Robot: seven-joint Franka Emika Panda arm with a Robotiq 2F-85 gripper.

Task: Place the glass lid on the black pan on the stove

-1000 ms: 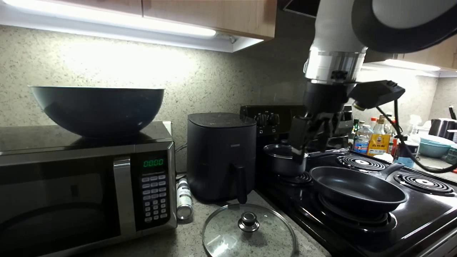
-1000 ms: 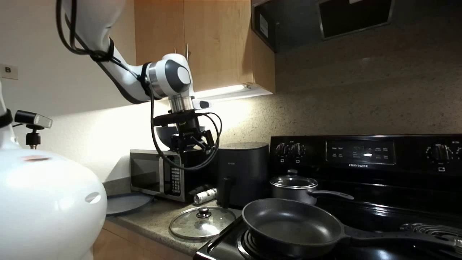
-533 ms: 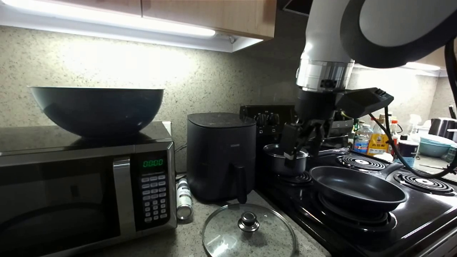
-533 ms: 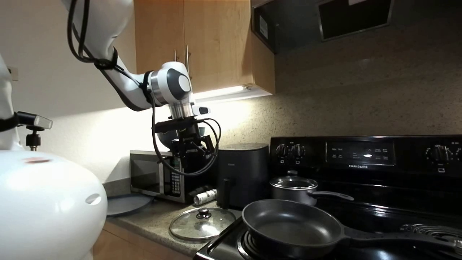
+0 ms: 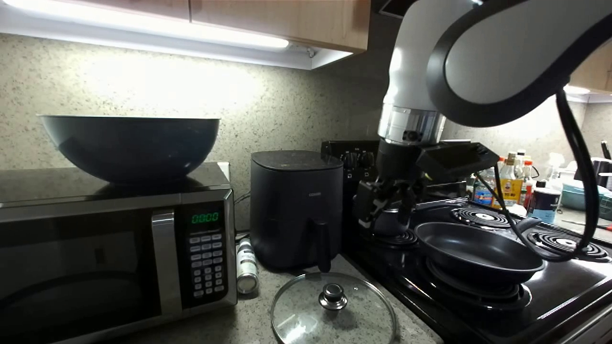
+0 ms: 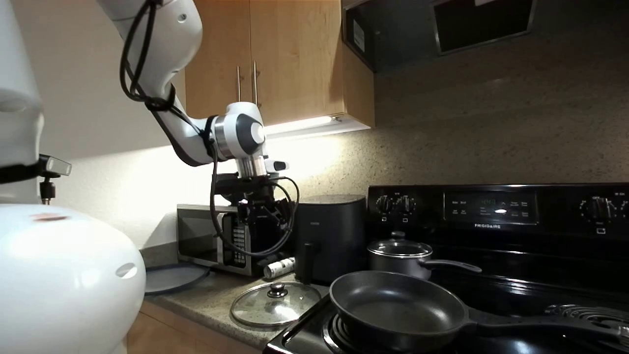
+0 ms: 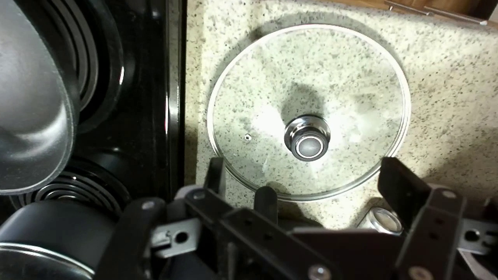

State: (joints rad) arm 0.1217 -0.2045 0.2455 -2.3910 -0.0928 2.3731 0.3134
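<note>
The round glass lid (image 5: 354, 322) with its silver knob (image 5: 333, 296) lies flat on the speckled counter, left of the stove (image 5: 399, 274). It also shows in an exterior view (image 6: 260, 309) and in the wrist view (image 7: 346, 70). The black pan (image 5: 478, 253) sits on a front coil burner, with nothing on it; it also shows in an exterior view (image 6: 393, 305) and partly in the wrist view (image 7: 31, 97). My gripper (image 7: 302, 163) is open and empty, pointing down, well above the counter. In the wrist view the lid's knob lies between and just beyond the fingertips.
A dark air fryer (image 5: 296, 210) stands behind the lid, beside a can (image 5: 246, 270) lying on its side. A microwave (image 5: 91, 253) carries a big dark bowl (image 5: 129, 148). A lidded pot (image 6: 400, 263) is on the back burner. A cabinet (image 6: 304, 64) hangs above.
My gripper has come down, shifting left in one exterior view and hardly sideways in another. The lid and pan have not moved.
</note>
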